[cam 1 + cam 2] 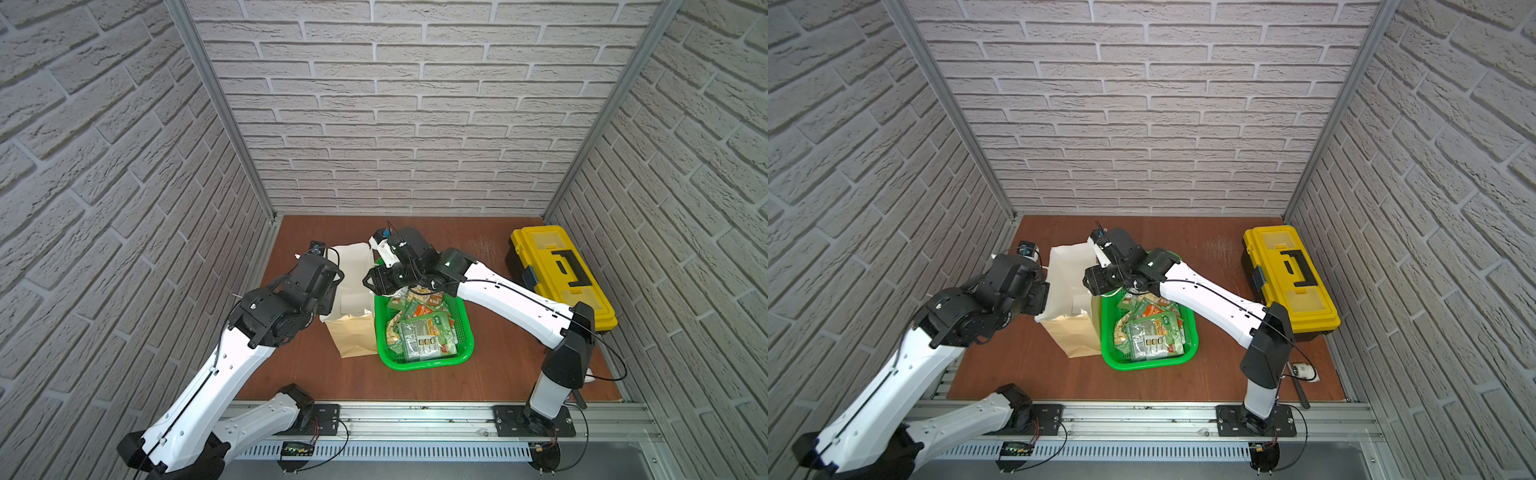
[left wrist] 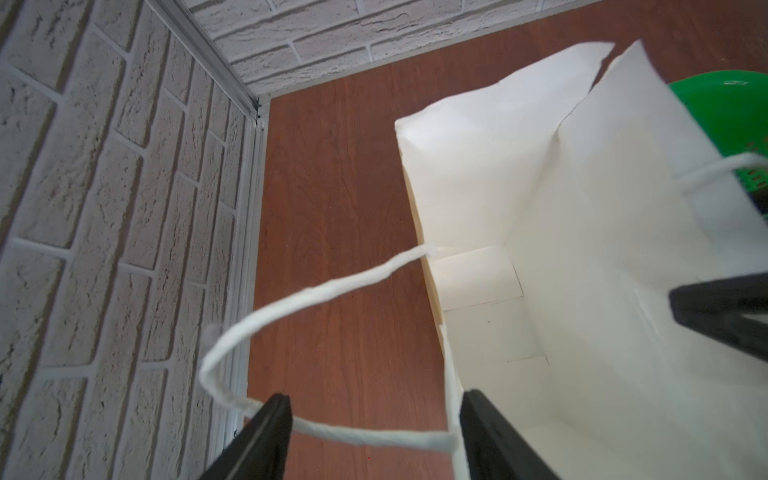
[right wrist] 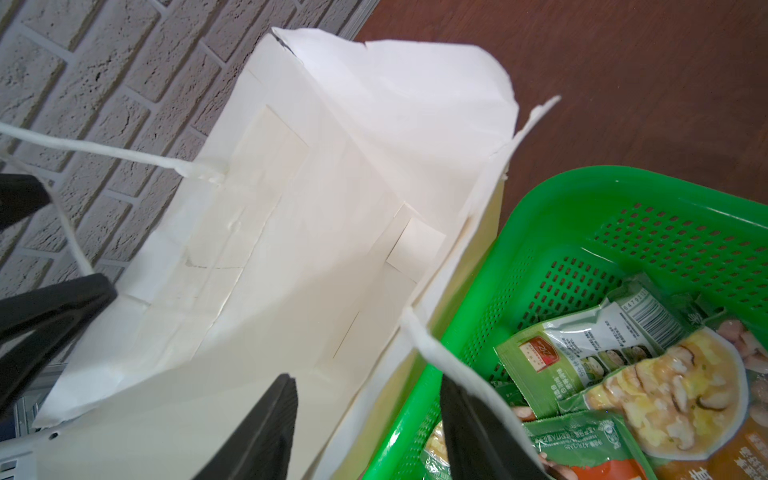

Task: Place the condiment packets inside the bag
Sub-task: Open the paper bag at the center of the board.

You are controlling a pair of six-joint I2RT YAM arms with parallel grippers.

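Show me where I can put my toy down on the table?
Bare table lies in front of the green basket, up to the near rail, and behind it toward the back wall. Between the bag and basket it's crowded; the yellow toolbox fills the right edge.

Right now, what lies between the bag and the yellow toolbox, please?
The green basket holding the condiment packets, then bare table under the right arm, seen in both top views.
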